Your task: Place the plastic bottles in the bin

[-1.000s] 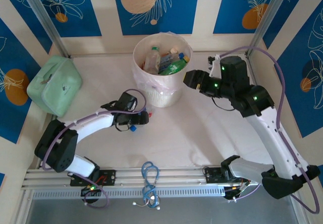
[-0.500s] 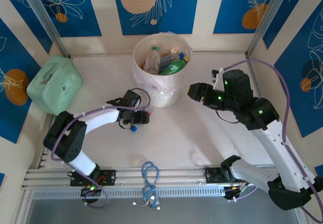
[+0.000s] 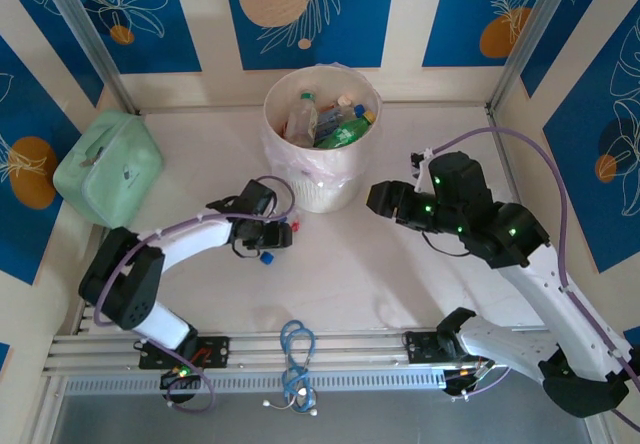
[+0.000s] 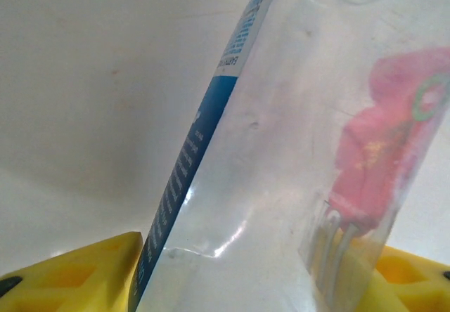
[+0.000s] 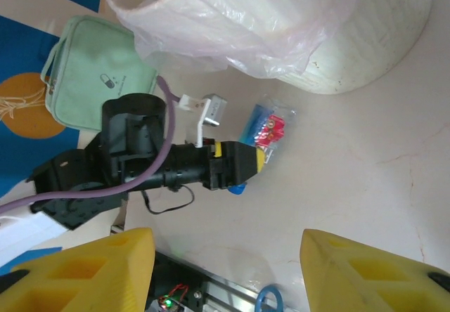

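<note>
A clear plastic bottle with a blue label and blue cap lies on the table just in front of the bin. My left gripper is closing on it, a yellow finger to each side. The right wrist view shows the same bottle sticking out of the left gripper, with red print on it. Several plastic bottles lie inside the cream bin with its thin liner. My right gripper hovers right of the bin, open and holding nothing.
A mint-green soft case sits at the left wall, also seen from the right wrist. A blue cable loop lies on the rail at the near edge. Metal frame posts stand at the back corners.
The left gripper has begun to close on the bottle by the bin. The right arm has drawn back from the bin's rim, lower and toward the table's middle, its jaws narrowing a little.
</note>
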### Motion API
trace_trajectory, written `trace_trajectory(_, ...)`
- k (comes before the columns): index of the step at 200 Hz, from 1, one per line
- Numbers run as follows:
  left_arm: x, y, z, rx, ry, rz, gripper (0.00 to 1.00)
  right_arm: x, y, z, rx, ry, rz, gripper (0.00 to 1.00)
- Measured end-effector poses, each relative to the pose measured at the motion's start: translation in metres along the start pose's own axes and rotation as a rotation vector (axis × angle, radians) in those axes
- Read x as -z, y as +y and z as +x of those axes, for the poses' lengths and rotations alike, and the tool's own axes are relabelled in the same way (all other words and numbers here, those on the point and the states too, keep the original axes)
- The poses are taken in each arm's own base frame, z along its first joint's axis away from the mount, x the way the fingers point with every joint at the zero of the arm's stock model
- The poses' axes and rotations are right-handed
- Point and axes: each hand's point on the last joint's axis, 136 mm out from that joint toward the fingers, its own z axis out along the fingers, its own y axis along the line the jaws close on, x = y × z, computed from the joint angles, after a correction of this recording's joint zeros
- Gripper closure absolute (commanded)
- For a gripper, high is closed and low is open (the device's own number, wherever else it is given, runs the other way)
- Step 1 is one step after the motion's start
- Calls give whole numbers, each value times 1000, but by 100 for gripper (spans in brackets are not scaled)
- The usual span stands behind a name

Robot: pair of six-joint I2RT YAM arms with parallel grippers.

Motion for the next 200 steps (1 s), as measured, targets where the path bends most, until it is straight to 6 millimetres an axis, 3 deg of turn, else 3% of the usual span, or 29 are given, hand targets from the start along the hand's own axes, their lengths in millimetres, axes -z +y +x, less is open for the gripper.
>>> trace_trajectory(43,45,-17,7,35,-64,106,41,-9,5,15,47,37,13,44)
trace_trajectory(97,127,-47,0,136,-226,306,40,-20,25,28,111,62,-26,43)
trace_trajectory(145,202,-75,-41,272,-404,484,40,-30,49,35,129,77,-121,42)
trace_trajectory(166,220,-87,-57,334,-441,579,41,-33,61,40,132,98,-180,39)
trace_trajectory(200,233,-111,-76,424,-432,746,41,-49,80,53,142,159,-240,38)
